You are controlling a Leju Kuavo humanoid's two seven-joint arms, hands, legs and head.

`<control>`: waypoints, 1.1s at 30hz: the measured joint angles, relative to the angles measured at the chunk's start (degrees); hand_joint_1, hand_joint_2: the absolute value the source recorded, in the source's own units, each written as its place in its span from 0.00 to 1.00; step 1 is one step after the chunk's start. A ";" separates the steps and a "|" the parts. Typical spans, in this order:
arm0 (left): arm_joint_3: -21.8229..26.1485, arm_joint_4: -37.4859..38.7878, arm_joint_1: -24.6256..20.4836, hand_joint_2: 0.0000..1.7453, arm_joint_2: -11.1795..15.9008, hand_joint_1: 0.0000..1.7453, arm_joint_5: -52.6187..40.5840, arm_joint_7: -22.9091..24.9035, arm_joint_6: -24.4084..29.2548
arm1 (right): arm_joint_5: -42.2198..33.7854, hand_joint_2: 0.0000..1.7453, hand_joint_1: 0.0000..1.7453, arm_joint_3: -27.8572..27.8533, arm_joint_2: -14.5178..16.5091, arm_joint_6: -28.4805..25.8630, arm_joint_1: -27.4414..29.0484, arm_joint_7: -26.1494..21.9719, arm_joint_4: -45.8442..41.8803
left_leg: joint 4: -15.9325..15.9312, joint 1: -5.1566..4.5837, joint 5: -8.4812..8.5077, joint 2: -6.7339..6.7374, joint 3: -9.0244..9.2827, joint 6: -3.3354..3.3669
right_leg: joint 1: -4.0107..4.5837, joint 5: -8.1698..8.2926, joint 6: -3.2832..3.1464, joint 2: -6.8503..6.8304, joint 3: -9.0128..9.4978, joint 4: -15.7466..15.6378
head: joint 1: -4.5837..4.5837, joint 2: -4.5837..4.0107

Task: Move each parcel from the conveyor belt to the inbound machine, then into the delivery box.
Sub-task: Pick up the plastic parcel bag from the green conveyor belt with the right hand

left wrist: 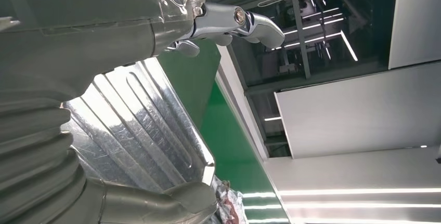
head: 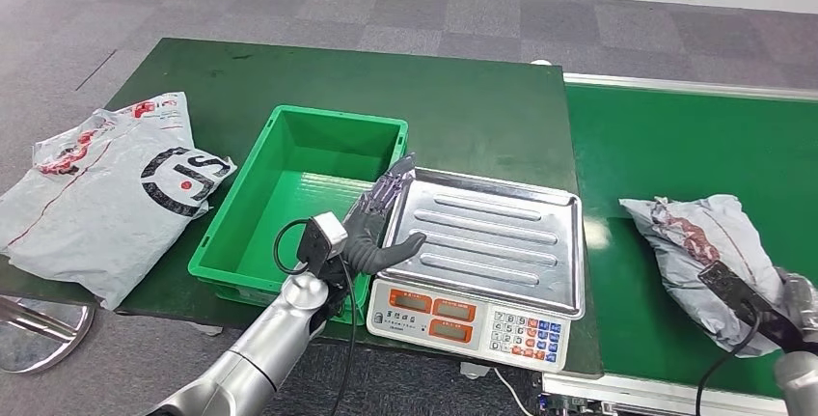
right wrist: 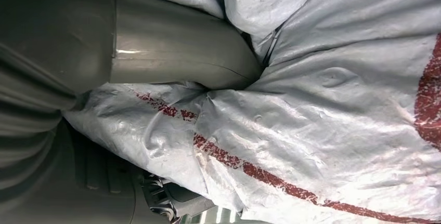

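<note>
A crumpled grey parcel with red print lies on the green conveyor belt at the right. My right hand is at its near end. Up close, the thumb digs into the parcel's plastic, and the wrap is bunched between thumb and fingers. The inbound machine is a scale with a bare ribbed steel tray. At the tray's left edge my left hand stays open, fingers straight and thumb out over the rim. The green delivery box stands empty left of the scale.
A large grey parcel with a black and red logo lies on the dark green table, left of the box. The scale's keypad and displays face the table's near edge. A cable runs along my left forearm.
</note>
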 joint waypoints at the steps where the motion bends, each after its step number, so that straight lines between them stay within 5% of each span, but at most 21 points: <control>1: 0.00 -0.03 0.02 1.00 0.02 0.00 0.00 0.00 0.00 | 0.00 1.00 1.00 0.00 0.04 0.00 0.00 0.00 0.00 | 0.00 0.00 0.00 0.00 0.00 0.00 | 0.00 0.00 0.00 0.00 0.00 0.00 | 0.00 0.00; 12: 0.00 -0.09 0.06 1.00 0.17 0.00 0.00 0.00 0.00 | -0.38 1.00 1.00 -0.01 0.44 -0.49 0.08 -0.41 -0.70 | 0.00 0.00 0.00 0.01 -0.01 0.00 | 0.00 0.00 0.00 0.01 -0.02 0.00 | 0.00 0.00; 17: 0.00 -0.09 0.06 1.00 0.19 0.00 0.00 0.00 -0.08 | -4.08 1.00 1.00 -0.66 1.15 -4.90 1.10 -5.43 -3.26 | 0.00 0.00 0.00 0.00 -0.02 0.00 | 0.00 0.00 0.00 0.00 -0.04 0.00 | 0.00 0.00; 24: 0.00 -0.04 0.05 1.00 0.16 0.00 0.02 0.00 -1.04 | -20.62 1.00 1.00 -7.54 3.71 -13.68 7.81 -18.77 -23.45 | -0.02 0.00 0.00 -0.20 -0.11 -0.02 | 0.00 -0.07 -0.01 -0.21 -0.07 0.00 | 0.00 0.00; 33: 0.00 -0.10 0.02 1.00 -0.15 0.00 0.39 0.00 -1.05 | -21.75 1.00 1.00 -9.30 6.87 -19.86 10.47 -25.97 -45.61 | -0.03 0.01 -0.07 0.06 -0.01 -0.10 | 0.00 -0.08 -0.02 0.08 -0.12 0.00 | -0.01 0.00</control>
